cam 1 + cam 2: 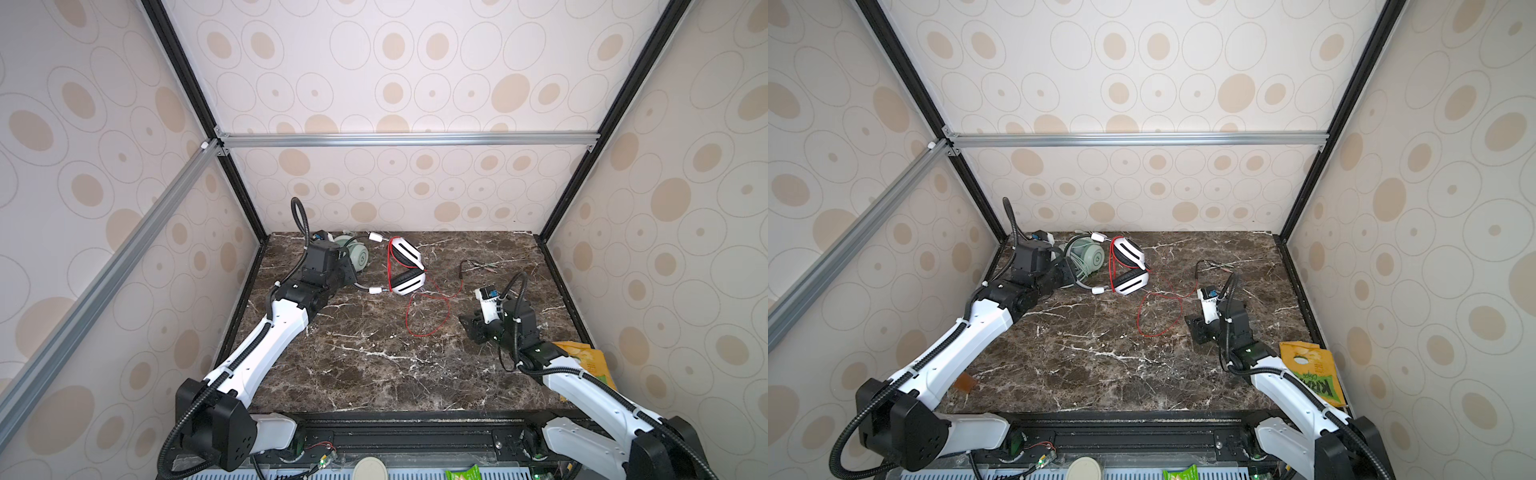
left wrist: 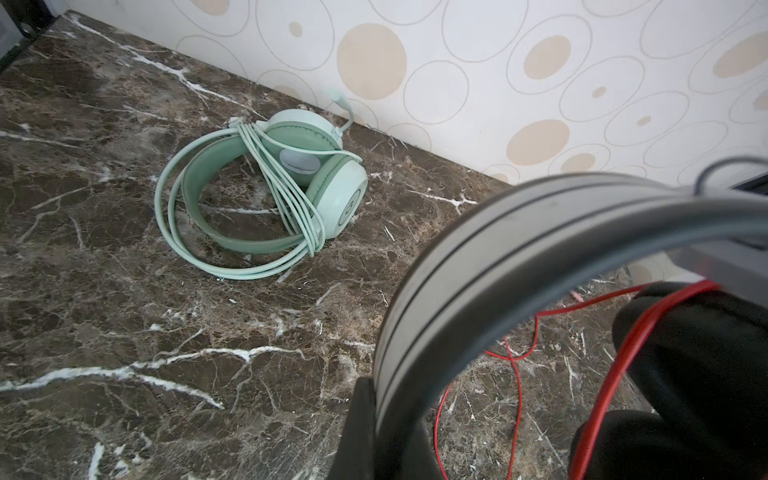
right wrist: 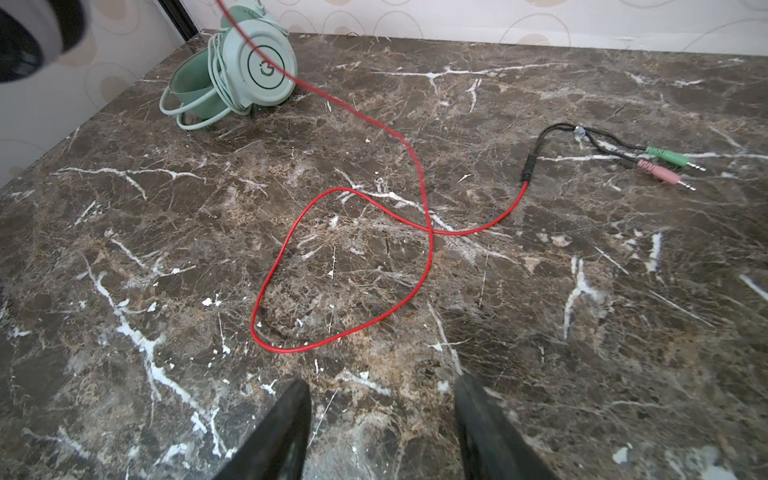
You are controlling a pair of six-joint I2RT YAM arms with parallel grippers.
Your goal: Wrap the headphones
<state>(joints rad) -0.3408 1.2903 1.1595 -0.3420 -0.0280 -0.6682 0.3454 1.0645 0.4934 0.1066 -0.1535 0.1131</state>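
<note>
The mint-green headphones (image 2: 266, 187) lie at the back left of the marble table, their pale cable wound around the band; they also show in a top view (image 1: 1088, 255). The white-and-black headphones (image 1: 405, 251) rest beside them, earcups toward the middle. My left gripper (image 2: 386, 399) is shut on their silver headband (image 2: 498, 257). Their thin red cable (image 3: 345, 266) runs loose in a loop over the table and ends in green and pink plugs (image 3: 665, 166). My right gripper (image 3: 382, 386) hangs open just short of the loop, with nothing between its fingers.
A yellow chip bag (image 1: 1312, 374) lies at the table's right edge, by the right arm. Patterned walls close in the back and both sides. A green packet (image 1: 463, 473) and a round beige lid (image 1: 370, 469) sit below the front rail.
</note>
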